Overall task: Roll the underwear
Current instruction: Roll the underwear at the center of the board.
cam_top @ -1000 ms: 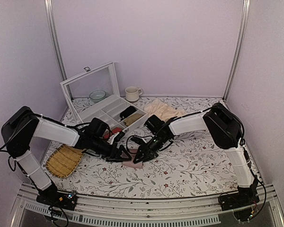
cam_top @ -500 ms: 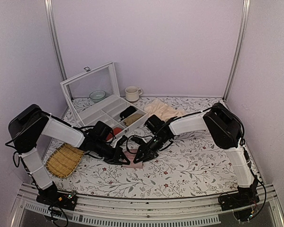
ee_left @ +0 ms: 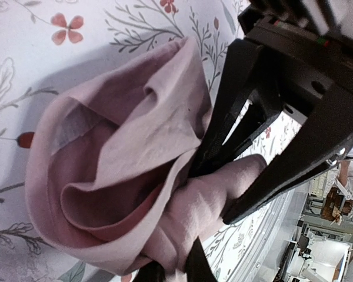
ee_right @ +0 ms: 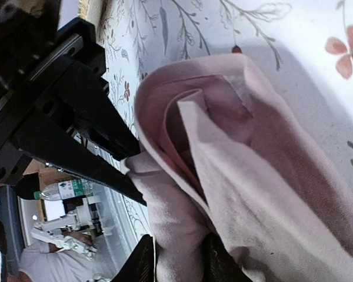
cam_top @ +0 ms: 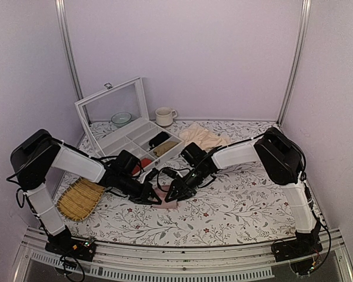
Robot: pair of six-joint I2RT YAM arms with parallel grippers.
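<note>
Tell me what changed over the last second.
The left gripper closed in on the underwear and shut on its edge, with the left arm's upper links shifting. The right gripper stayed at the cloth's other side. The box, basket and cup did not move.

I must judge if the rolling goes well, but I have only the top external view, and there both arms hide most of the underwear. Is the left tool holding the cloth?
Observer: Yes. In the right wrist view the left tool is shut on a fold of the underwear.
Operator: And the right tool?
Observer: In the left wrist view the right tool has its fingers on either side of another fold; whether they press it, I cannot tell.
Operator: Does it look like a roll?
Observer: Loosely. The pink layers curl around one another with gaps between them, and the bundle lies on the flowered table cover.
</note>
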